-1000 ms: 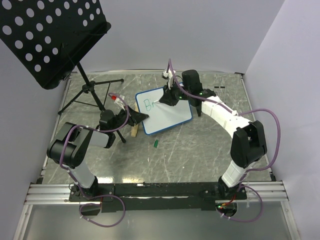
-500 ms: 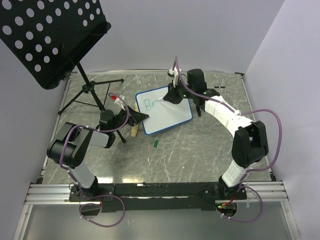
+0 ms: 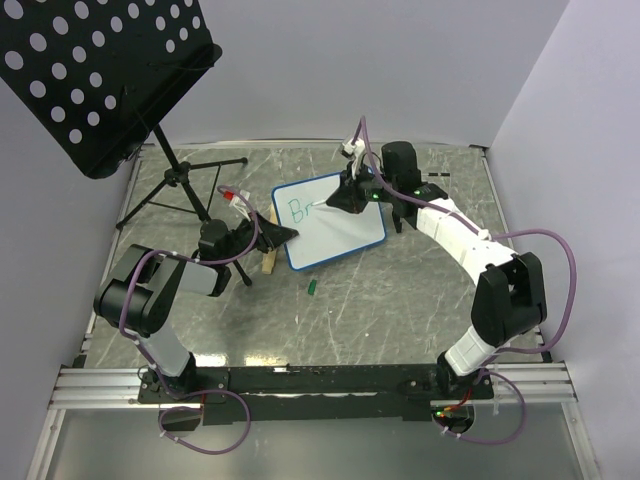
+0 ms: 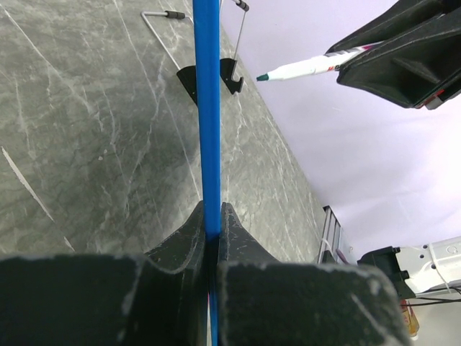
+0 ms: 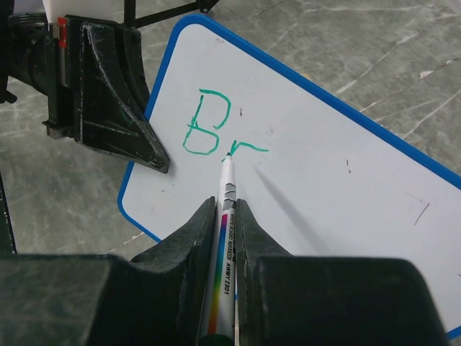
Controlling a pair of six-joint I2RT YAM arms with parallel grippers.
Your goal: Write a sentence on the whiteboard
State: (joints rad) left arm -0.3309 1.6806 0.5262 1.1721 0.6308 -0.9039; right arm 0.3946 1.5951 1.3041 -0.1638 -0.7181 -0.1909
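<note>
The whiteboard, white with a blue rim, is held up above the grey table. Green letters "Br" stand near its upper left corner and show clearly in the right wrist view. My right gripper is shut on a white marker whose green tip is held clear of the board near the "r". In the top view this gripper hovers over the board's top edge. My left gripper is shut on the board's left rim, seen edge-on as a blue line between the fingers.
A black perforated music stand on a tripod stands at the back left. A small green marker cap lies on the table in front of the board. A wooden stick lies by the left gripper.
The right gripper has moved to the right with the marker, and an "r" has appeared after the "B". The left arm has not moved.
</note>
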